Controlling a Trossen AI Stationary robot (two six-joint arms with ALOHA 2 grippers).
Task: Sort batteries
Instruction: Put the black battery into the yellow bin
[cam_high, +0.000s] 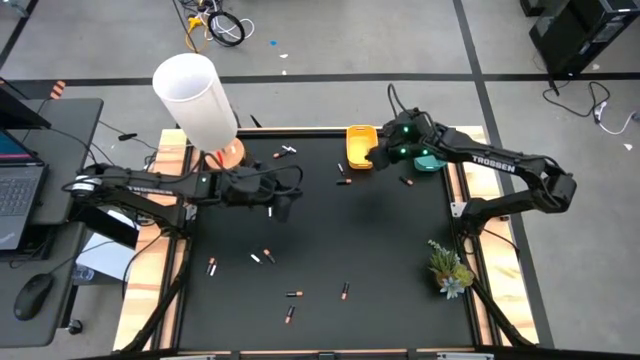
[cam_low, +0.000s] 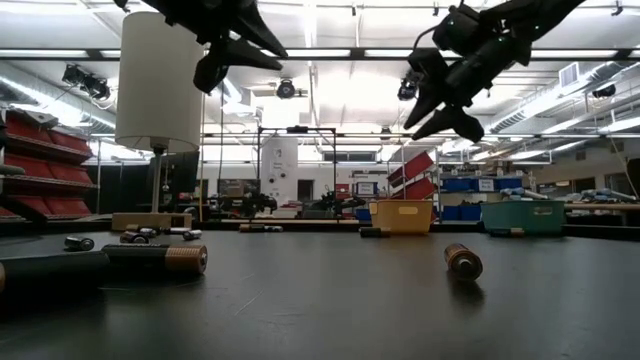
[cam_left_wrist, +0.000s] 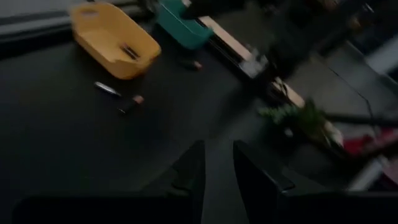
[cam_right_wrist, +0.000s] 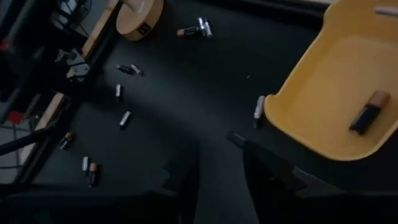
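We see a black table (cam_high: 330, 230) with pale wooden side edges, standing on a grey floor; the low view looks across it into a bright hall with shelving and bins behind. A white lamp (cam_high: 195, 100) stands at the table's far left corner and a small plant (cam_high: 448, 268) by its right edge. The yellow tray (cam_high: 360, 147) sits at the far edge with the teal tray (cam_high: 428, 160) beside it toward the right corner.

The left gripper (cam_high: 283, 205) hangs over the left half of the table, its jaws narrow with a slim gap and nothing between them. The right gripper (cam_high: 385, 150) hangs just beside the yellow tray, between the two trays, jaws likewise narrow and empty.

The batteries (cam_high: 265, 257) lie flat and scattered, long axes pointing every which way: a pair near the left edge runs roughly front to back, one near the front edge (cam_high: 345, 291) points front to back, and a few lie close to the yellow tray. One dark battery with a copper end (cam_right_wrist: 368, 112) lies inside the yellow tray, slanted.

The teal tray's inside is hidden by the right arm. Which battery ends are positive we cannot make out.
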